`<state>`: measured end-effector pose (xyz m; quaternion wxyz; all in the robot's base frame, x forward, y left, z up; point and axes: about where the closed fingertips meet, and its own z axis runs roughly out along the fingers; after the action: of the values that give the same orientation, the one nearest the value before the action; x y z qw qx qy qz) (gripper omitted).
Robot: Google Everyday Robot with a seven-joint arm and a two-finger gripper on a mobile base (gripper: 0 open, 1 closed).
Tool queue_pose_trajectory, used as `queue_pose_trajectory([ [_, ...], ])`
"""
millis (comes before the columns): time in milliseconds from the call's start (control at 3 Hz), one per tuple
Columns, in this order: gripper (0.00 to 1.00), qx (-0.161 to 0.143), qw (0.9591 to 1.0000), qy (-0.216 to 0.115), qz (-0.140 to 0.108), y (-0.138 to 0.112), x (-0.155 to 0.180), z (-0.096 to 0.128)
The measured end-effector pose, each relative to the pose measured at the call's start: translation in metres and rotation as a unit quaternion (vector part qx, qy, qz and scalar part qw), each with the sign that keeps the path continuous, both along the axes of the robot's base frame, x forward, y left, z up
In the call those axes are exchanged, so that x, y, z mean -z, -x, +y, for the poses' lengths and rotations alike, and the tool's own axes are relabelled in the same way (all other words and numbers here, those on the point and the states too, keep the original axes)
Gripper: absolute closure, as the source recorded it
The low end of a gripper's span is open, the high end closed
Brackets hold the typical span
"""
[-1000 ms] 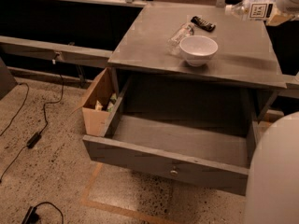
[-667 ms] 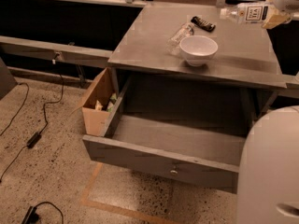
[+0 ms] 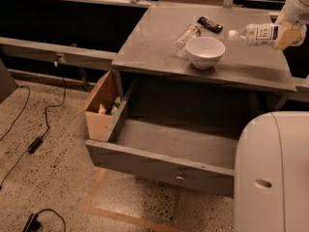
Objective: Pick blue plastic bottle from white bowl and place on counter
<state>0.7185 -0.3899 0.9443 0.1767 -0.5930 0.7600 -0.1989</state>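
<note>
My gripper [image 3: 286, 34] is at the upper right, above the right part of the counter [image 3: 159, 37], and is shut on the base end of the blue plastic bottle [image 3: 256, 34]. The bottle is clear with a white label and a dark patch. It is held level in the air with its white cap pointing left, to the right of the white bowl [image 3: 205, 51] and a little higher than it. The bowl stands upright on the counter with nothing inside.
A smaller clear bottle [image 3: 187, 34] lies left of the bowl, a dark flat object [image 3: 210, 24] behind it. The cabinet's wide grey drawer [image 3: 169, 151] stands pulled out. A cardboard box [image 3: 102, 105] sits at its left. Cables lie on the floor. My white body [image 3: 270, 178] fills the lower right.
The gripper with the bottle has moved left and down, closer to the bowl. My body covers more of the lower right.
</note>
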Motion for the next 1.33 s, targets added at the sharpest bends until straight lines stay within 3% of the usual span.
queue_pose_trajectory([
  [333, 1.0, -0.004, 0.9988, -0.011, 0.048, 0.014, 0.019, 0.006],
  [667, 1.0, -0.016, 0.9969, -0.017, 0.075, 0.018, 0.035, 0.014],
  [1333, 1.0, -0.038, 0.9937, -0.027, 0.102, 0.009, 0.061, 0.033],
])
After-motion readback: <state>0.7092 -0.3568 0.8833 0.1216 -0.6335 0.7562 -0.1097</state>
